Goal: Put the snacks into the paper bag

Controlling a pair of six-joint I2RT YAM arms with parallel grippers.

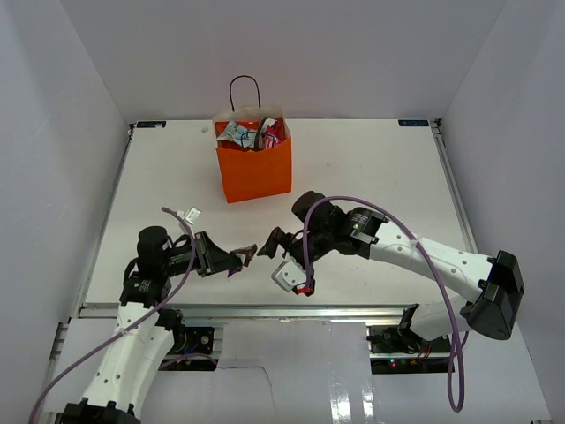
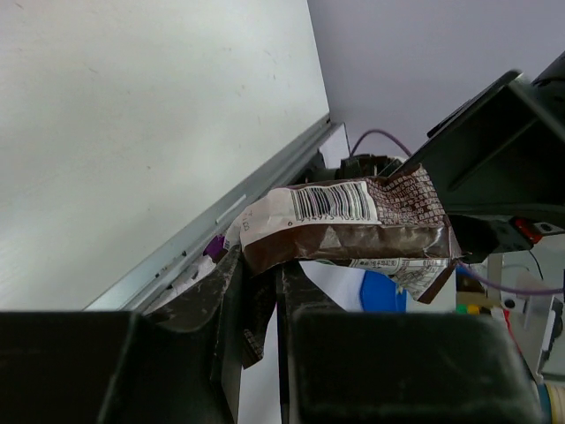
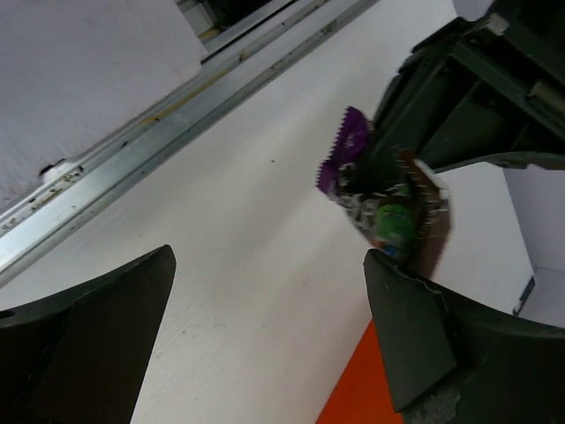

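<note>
The orange paper bag [image 1: 254, 168] stands upright at the back middle of the table, with several snacks [image 1: 252, 133] showing in its open top. My left gripper [image 1: 239, 259] is shut on a dark brown packet [image 1: 250, 253] and holds it above the table near the front edge. In the left wrist view the packet [image 2: 353, 221] shows its barcode, pinched at one end by my left gripper [image 2: 263, 276]. My right gripper [image 1: 267, 245] is open and empty, facing the packet at close range. In the right wrist view the packet [image 3: 402, 208] hangs just beyond my open right gripper [image 3: 265, 309].
The metal rail [image 1: 265, 309] runs along the table's near edge, close under both grippers. White walls enclose the table on three sides. A corner of the orange bag [image 3: 353, 399] shows low in the right wrist view. Purple cables [image 1: 397, 225] loop off both arms.
</note>
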